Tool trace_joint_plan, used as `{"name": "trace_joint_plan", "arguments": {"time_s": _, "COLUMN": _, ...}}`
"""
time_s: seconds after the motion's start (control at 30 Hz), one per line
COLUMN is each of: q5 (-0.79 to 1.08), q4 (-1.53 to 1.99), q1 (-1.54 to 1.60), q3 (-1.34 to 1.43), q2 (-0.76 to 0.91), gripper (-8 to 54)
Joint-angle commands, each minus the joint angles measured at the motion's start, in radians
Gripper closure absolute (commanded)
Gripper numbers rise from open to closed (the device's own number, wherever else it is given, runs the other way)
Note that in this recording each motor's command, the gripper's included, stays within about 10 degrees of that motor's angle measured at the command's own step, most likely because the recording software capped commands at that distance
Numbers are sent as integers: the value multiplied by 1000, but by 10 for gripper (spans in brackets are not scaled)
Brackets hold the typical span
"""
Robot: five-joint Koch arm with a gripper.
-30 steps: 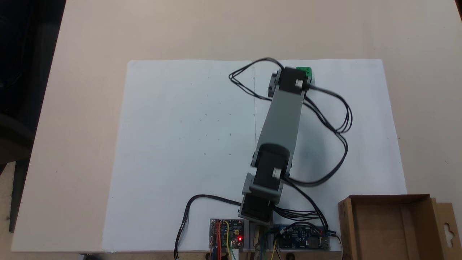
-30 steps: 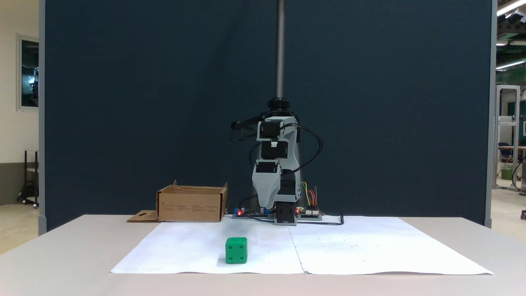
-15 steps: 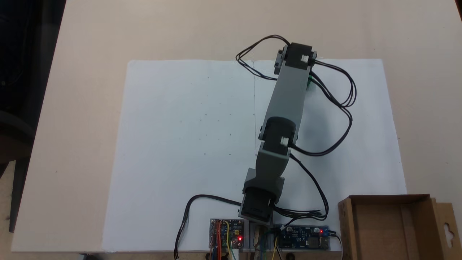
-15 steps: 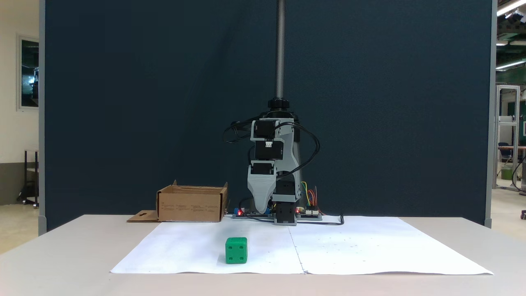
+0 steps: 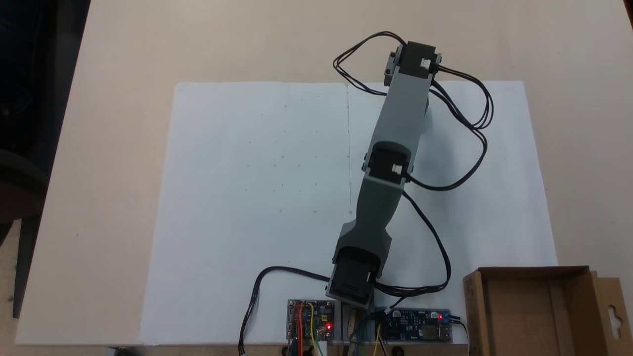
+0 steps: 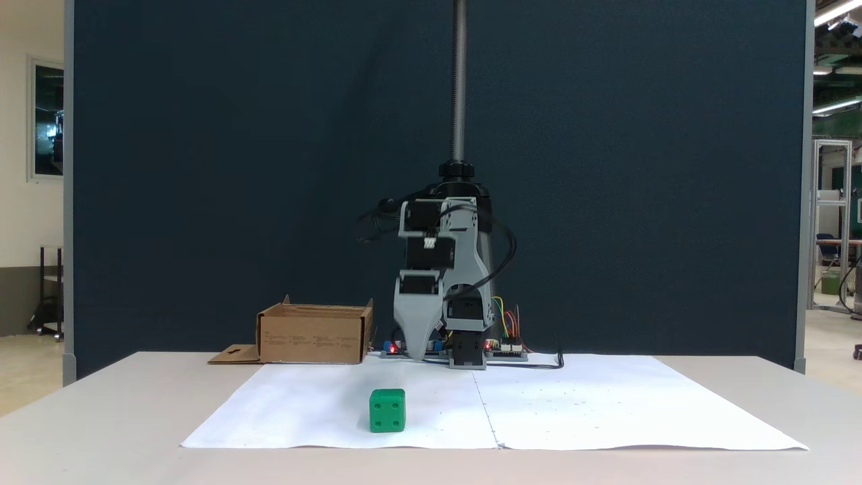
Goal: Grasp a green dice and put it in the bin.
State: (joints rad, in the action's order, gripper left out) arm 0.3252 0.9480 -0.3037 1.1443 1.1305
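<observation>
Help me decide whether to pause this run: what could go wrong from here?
The pincer hangs higher than the green dice and offset to its right in a fixed view. A straight descent might clip an edge and knock it away. The loose cables looping beside the arm could snag during the swing toward the bin.

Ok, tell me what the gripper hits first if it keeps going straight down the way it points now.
Probably the white paper or the green dice. In a fixed view the gripper points down, slightly right of the dice and above it. Seen from above, the arm covers the dice, so depth is unclear.
</observation>
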Motion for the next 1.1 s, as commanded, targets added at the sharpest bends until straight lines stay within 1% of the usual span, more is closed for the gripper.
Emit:
{"name": "trace_joint_plan", "arguments": {"time_s": 0.0, "q5": 107, "q4": 31, "q1": -29, "q3": -69, "q2": 0, "gripper": 25}}
{"name": "trace_joint_plan", "arguments": {"time_s": 0.27, "q5": 153, "q4": 31, "q1": -87, "q3": -186, "q2": -115, "gripper": 25}}
{"name": "trace_joint_plan", "arguments": {"time_s": 0.47, "q5": 167, "q4": 31, "q1": -95, "q3": -215, "q2": -163, "gripper": 25}}
{"name": "trace_joint_plan", "arguments": {"time_s": 1.07, "q5": 189, "q4": 31, "q1": -94, "q3": -259, "q2": -233, "gripper": 33}}
